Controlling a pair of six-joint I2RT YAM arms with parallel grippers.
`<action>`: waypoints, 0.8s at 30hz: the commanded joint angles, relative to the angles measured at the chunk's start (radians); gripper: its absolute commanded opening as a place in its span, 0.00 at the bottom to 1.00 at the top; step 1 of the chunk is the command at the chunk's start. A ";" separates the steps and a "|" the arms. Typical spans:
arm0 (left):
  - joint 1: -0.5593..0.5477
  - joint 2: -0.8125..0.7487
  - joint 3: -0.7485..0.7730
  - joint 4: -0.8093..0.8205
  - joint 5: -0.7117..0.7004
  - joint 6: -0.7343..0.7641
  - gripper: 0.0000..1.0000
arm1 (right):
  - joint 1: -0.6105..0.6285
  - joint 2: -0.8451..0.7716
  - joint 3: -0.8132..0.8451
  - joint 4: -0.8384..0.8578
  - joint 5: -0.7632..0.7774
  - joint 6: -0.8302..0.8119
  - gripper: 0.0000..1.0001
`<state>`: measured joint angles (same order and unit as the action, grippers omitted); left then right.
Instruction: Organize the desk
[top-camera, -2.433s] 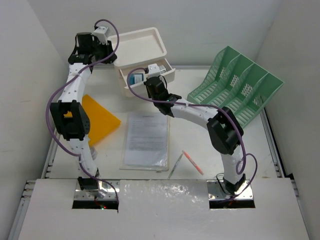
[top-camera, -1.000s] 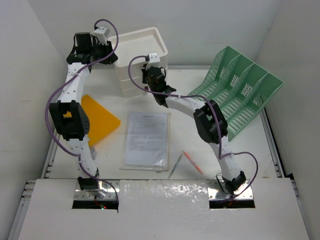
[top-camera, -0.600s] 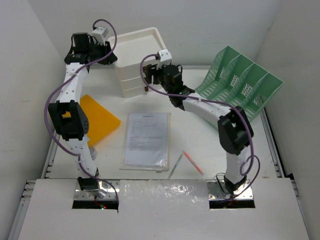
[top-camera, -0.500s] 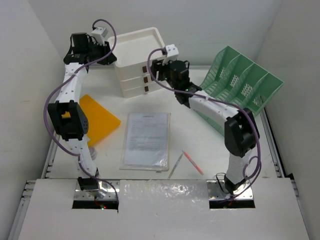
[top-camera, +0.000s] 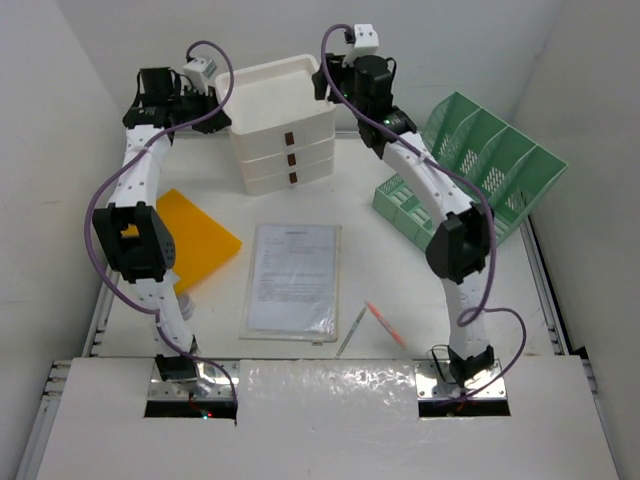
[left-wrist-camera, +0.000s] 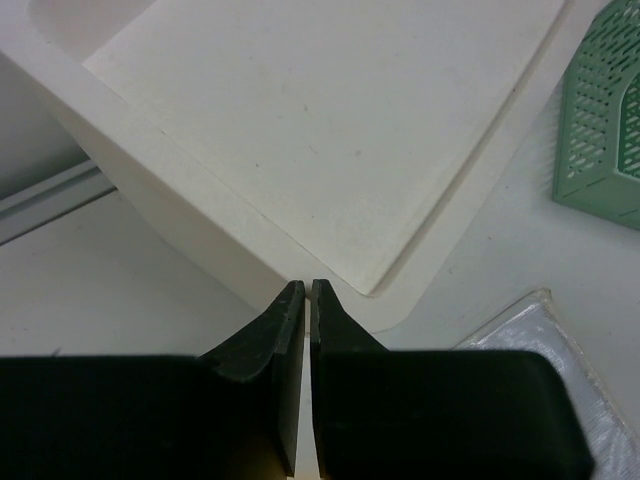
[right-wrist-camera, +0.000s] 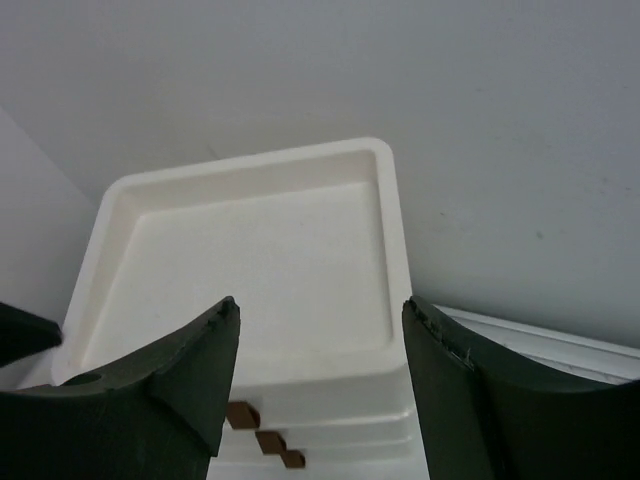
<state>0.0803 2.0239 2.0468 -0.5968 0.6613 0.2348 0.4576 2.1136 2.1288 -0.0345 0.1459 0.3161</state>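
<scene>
We take this for a robotics lab cell staged as an office. Plain white walls (top-camera: 60, 150) box in a large flat white desk (top-camera: 390, 265) holding a green mesh file rack (top-camera: 490, 175), a white three-drawer plastic box (top-camera: 275, 100) and a printed sheet in a clear sleeve (top-camera: 293, 275). Two white jointed robot arms (top-camera: 140, 190) are bolted at its near edge.

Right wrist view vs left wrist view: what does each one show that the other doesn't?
Only right wrist: the right gripper with jaws open, the brown drawer handles, the back wall. Only left wrist: the green file rack, a corner of the sleeved document, bare desk. Both: the left gripper and the recessed top of the white drawer box.
</scene>
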 joint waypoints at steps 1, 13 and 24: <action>-0.031 0.010 -0.042 -0.094 0.034 -0.017 0.00 | -0.046 0.155 0.159 -0.078 -0.064 0.057 0.64; -0.031 0.027 -0.045 -0.067 -0.008 -0.029 0.00 | -0.060 0.290 0.112 0.053 -0.095 0.086 0.30; -0.031 -0.063 -0.117 -0.075 0.032 -0.006 0.00 | -0.037 0.063 -0.214 0.100 -0.124 0.106 0.00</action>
<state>0.0776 1.9827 1.9850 -0.5758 0.6582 0.2131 0.3904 2.2620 2.0064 0.1539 0.0742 0.4286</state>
